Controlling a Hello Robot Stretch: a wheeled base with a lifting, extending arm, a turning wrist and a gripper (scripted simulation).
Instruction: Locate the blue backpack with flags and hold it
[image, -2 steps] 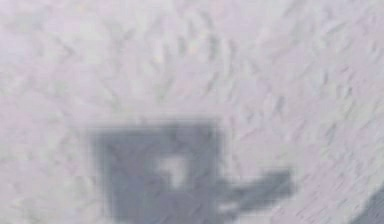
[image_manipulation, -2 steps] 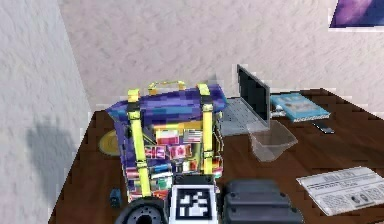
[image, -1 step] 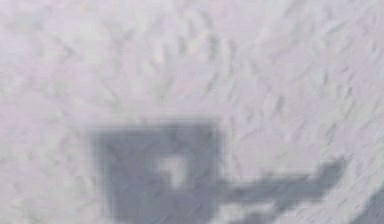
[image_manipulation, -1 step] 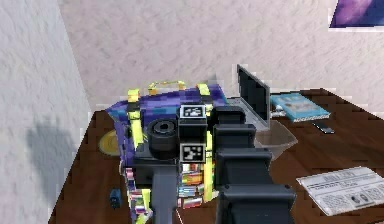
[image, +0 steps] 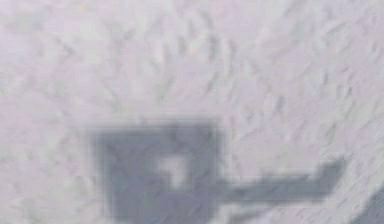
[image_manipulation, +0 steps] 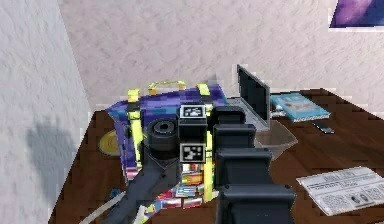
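A blue backpack (image_manipulation: 160, 103) with yellow trim and small flag patches along its lower edge stands on a dark wooden table (image_manipulation: 300, 155) in the arm side view, left of the middle. The dark arm bar (image_manipulation: 245, 175) rises from the bottom edge and ends over the backpack, with two white marker squares (image_manipulation: 193, 150) at its end. The gripper (image_manipulation: 158, 133) shows as a dark body just left of them, against the backpack's front. I cannot tell whether it holds anything, since the backpack rests on the table right behind it.
A laptop (image_manipulation: 254, 95) stands half raised behind the arm, with a blue book (image_manipulation: 296, 103) and a small dark item (image_manipulation: 323, 127) beyond. A printed sheet (image_manipulation: 345, 188) lies at the table's near right. White walls (image: 190, 60) close in ahead and at the corner.
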